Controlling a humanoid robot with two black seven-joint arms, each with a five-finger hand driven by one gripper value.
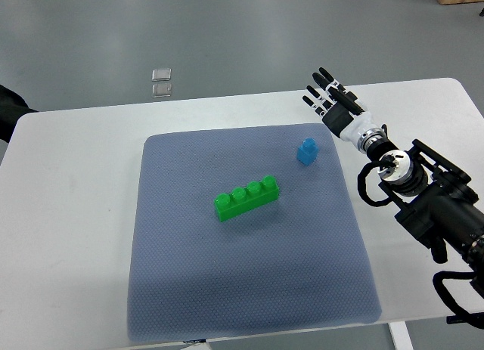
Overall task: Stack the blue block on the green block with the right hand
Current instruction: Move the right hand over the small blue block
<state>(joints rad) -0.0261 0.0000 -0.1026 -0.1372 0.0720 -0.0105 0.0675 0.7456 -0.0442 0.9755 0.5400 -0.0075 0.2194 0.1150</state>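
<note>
A small blue block stands on the grey-blue mat, toward its far right. A long green block with a row of studs lies near the mat's middle, slanted, a short way left and nearer than the blue one. My right hand hovers over the white table beyond the mat's far right corner, fingers spread and holding nothing. It is up and to the right of the blue block, apart from it. The right arm comes in from the right edge.
The white table carries the mat. Two small clear squares lie on the grey floor beyond the table's far edge. A dark object shows at the left edge.
</note>
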